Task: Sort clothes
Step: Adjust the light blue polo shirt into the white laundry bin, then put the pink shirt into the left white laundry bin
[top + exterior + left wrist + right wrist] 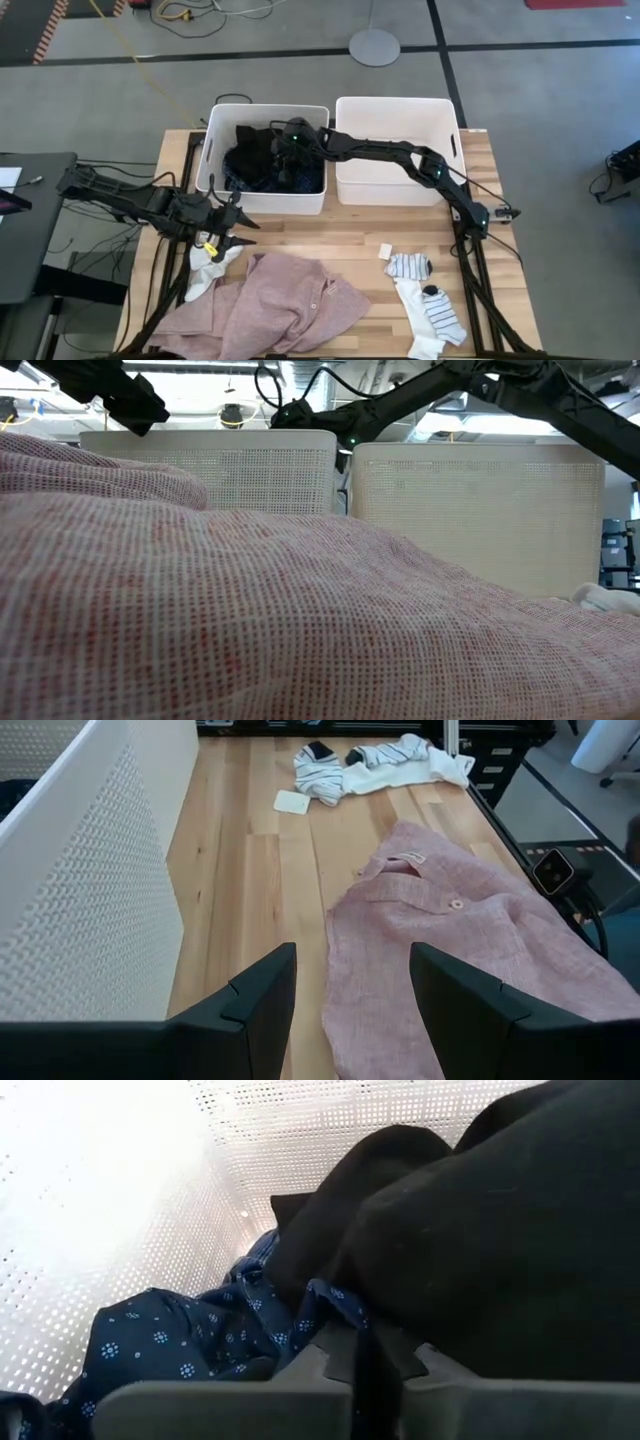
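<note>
The left white bin (212, 150) holds a black garment (480, 1230) piled on a navy dotted top (180, 1345). My right gripper (366, 1370) reaches down into this bin (286, 158) from the right, shut on dark cloth. A pink shirt (280, 305) lies crumpled on the table's near half. My left gripper (350, 970) hovers open above the table at the left (232, 222), just off the shirt's collar edge (400, 870), and touches nothing. Striped and white socks (425, 290) lie flat at the near right. My right gripper has a narrow strip of dark cloth (366, 1350) pinched between its two fingers. They slant down into the bin from the table's right side. The black garment bulges over the fingers and rests on the navy dotted top; one layer or several, I cannot tell.
The right white bin (345, 150) stands beside the left one at the table's far side. A white sock (205, 265) lies under my left arm, next to the shirt. A small white tag (384, 250) sits on the bare wood between bins and socks.
</note>
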You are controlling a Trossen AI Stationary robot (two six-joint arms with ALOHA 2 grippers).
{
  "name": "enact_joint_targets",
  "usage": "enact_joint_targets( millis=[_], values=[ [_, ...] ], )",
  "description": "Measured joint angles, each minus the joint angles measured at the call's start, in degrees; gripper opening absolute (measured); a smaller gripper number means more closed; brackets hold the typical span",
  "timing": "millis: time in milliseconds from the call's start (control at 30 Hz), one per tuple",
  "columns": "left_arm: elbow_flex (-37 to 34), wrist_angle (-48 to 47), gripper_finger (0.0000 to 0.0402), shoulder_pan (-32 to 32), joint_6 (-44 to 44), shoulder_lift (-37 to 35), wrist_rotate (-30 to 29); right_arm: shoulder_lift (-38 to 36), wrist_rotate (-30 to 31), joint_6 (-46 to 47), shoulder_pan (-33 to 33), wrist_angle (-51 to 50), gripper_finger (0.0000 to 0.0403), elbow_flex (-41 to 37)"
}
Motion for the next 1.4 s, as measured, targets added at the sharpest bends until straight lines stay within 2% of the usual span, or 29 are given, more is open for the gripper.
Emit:
enact_joint_targets(
  millis=[133,367,467,733,933,1033,1200,1400],
  values=[
    [0.00,-0.83,0.0192,0.00,-0.62,-0.01,0.10,-2.40,-0.17,-1.14,0.83,-0.33,0.0088,-0.30],
    [0.00,-2.39,0.0192,-0.12,-0.45,-0.13,1.43,-11.15,-0.15,-5.06,3.06,-4.16,0.0227,-0.15],
    [0.00,-2.78,0.0192,-0.37,0.46,-0.15,1.58,-15.17,0.34,-6.45,4.22,-5.43,0.0264,-0.19],
    [0.00,-3.19,0.0192,-2.32,0.62,-0.15,3.49,-25.37,0.49,-10.13,9.21,-9.29,0.0275,-0.06],
    [0.02,-3.08,0.0192,-5.55,-0.85,0.05,9.63,-30.24,0.55,-12.25,13.97,-18.67,0.0275,-0.08],
    [0.02,-3.18,0.0200,-8.48,0.43,1.63,9.19,-31.40,0.72,-13.66,16.47,-24.43,0.0276,-0.08],
    [0.02,-1.25,0.0249,-12.12,1.29,6.48,7.90,-31.51,4.66,-13.69,20.78,-31.91,0.0276,-0.08],
    [0.02,2.81,0.0317,-14.96,-1.60,13.74,7.98,-31.53,10.78,-10.97,24.38,-42.13,0.0276,-0.08]
  ],
)
